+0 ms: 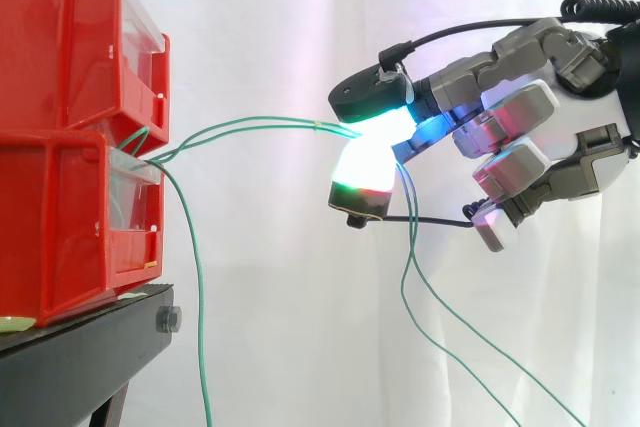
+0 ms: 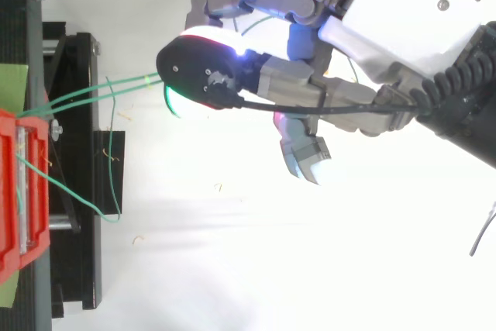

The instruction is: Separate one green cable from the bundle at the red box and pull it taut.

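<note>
Thin green cables (image 1: pixel 250 127) run from the front of the stacked red boxes (image 1: pixel 70 127) to my hand (image 1: pixel 520 117), which sits to the right of the boxes. A finger and the thumb pinch the strands between glowing fingertips (image 1: pixel 375 132); two strands lie close together there. In the top view the green cables (image 2: pixel 93 92) stretch nearly straight from the red box (image 2: pixel 12 191) to the hand (image 2: pixel 310 75). Past the pinch, cable ends (image 1: pixel 440 307) hang down to the lower right. Another green cable (image 1: pixel 198 287) droops loose from the box.
The red boxes stand on a black stand (image 1: pixel 90 347) at the left. A white curtain is behind. In the top view a loose green loop (image 2: pixel 108 168) lies over the black stand (image 2: pixel 74 191).
</note>
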Available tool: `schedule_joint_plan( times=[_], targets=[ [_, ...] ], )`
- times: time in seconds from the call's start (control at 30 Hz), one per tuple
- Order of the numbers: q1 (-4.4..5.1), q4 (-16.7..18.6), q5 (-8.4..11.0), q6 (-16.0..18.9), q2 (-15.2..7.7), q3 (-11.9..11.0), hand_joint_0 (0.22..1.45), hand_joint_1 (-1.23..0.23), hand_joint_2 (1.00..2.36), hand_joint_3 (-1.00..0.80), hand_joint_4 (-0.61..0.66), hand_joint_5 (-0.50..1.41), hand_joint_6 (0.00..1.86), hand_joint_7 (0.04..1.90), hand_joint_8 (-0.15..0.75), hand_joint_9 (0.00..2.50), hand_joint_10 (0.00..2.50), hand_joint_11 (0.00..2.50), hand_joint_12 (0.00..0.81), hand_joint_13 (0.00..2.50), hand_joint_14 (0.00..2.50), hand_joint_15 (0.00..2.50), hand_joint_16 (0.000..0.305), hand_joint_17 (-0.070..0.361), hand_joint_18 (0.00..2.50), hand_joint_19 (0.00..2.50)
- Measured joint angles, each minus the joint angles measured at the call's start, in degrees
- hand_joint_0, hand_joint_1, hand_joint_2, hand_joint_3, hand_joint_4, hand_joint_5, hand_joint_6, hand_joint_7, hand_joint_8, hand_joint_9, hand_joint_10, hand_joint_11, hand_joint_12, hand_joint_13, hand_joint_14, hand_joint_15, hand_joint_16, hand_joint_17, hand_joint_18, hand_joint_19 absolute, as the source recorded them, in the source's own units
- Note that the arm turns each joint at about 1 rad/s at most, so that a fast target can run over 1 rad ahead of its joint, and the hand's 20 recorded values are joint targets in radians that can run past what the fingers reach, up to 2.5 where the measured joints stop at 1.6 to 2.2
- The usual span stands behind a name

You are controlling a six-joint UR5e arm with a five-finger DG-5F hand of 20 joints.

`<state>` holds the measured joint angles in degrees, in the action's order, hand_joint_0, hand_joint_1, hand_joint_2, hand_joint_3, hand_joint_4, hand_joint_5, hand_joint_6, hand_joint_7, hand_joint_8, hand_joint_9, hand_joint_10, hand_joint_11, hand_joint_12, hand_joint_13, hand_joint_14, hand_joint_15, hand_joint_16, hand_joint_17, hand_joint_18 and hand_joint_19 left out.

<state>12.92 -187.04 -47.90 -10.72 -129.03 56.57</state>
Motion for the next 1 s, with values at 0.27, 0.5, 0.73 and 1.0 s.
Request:
schedule_joint_plan(
  times=[0.27,0.5,0.73,1.0],
  targets=[
    [0.00,0.00,0.00,0.06,0.00,-0.01,0.55,-0.81,1.05,-0.09,0.20,0.11,0.55,1.33,0.327,2.06,0.02,0.52,0.527,1.78,0.02,0.66,0.103,0.231,1.51,0.35],
    [0.00,0.00,-0.04,0.15,0.00,0.02,0.55,-0.82,1.01,-0.18,0.20,0.10,0.56,1.30,0.323,2.01,0.02,0.54,0.510,1.75,0.02,0.67,0.100,0.226,1.46,0.37],
    [0.00,0.01,-0.05,0.17,-0.01,0.02,0.42,-0.60,1.00,-0.50,0.19,0.09,0.59,1.22,0.300,2.01,0.02,0.56,0.484,1.72,0.02,0.70,0.095,0.213,1.39,0.41],
    [0.00,0.00,0.00,0.11,-0.01,0.03,0.43,-0.23,1.00,-0.50,0.15,0.11,0.57,1.26,0.286,2.09,0.02,0.57,0.476,1.77,0.02,0.71,0.095,0.213,1.45,0.42]
  ],
)
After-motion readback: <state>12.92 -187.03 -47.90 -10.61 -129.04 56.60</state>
